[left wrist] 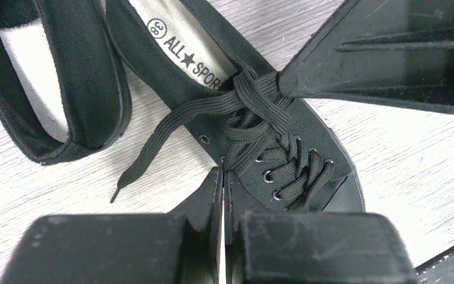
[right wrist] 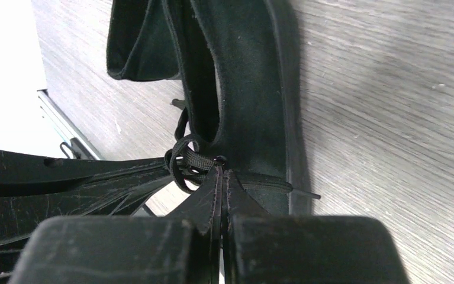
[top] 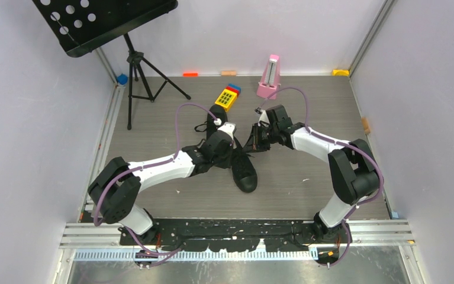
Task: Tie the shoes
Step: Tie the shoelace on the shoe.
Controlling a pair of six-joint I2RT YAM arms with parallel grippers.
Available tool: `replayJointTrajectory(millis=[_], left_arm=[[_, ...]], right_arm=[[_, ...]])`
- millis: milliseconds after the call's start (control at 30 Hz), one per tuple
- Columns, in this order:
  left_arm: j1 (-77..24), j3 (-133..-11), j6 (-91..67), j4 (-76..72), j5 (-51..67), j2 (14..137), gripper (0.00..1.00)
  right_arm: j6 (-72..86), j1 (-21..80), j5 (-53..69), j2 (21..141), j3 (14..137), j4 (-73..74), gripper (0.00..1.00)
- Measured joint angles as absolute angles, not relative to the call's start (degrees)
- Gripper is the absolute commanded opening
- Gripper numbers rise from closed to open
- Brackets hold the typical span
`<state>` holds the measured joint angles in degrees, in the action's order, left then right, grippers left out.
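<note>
Both arms are stretched from the near edge toward the middle of the table [top: 307,189], the left arm [top: 159,168] and right arm [top: 319,142] bent inward. The left claw [left wrist: 221,171] and right claw [right wrist: 220,168] are pressed fully together.

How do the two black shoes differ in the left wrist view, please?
The centre shoe shows its laced front, with the laces crossed and one end trailing loose. The second shoe shows only its heel end, with no laces in view. The centre shoe's insole bears printed lettering, while the second shoe's visible insole is plain. Both are black with light insoles.
</note>
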<state>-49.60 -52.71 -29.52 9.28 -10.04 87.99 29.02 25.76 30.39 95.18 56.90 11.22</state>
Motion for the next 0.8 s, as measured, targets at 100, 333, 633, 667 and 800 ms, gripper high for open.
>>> replayJointTrajectory(millis=[100, 333, 633, 667, 800], left_arm=[[-49.6, -52.7, -29.5, 9.3, -10.0, 88.0, 0.0], [-49.6, -52.7, -29.6, 9.2, -10.0, 88.0, 0.0], [-49.6, -53.5, -30.3, 9.3, -12.4, 88.3, 0.0], [-49.6, -53.6, -30.6, 9.3, -12.5, 88.6, 0.0], [-49.5, -53.6, -31.3, 9.3, -13.0, 89.8, 0.0]], right_arm=[[28.3, 25.8, 28.6, 95.1, 57.7, 12.3, 0.0], [26.8, 25.8, 24.5, 95.0, 59.3, 14.2, 0.0], [24.5, 25.8, 19.3, 94.2, 59.5, 16.7, 0.0], [24.4, 25.8, 19.0, 94.2, 59.4, 16.6, 0.0], [24.2, 25.8, 17.2, 94.1, 57.3, 16.0, 0.0]])
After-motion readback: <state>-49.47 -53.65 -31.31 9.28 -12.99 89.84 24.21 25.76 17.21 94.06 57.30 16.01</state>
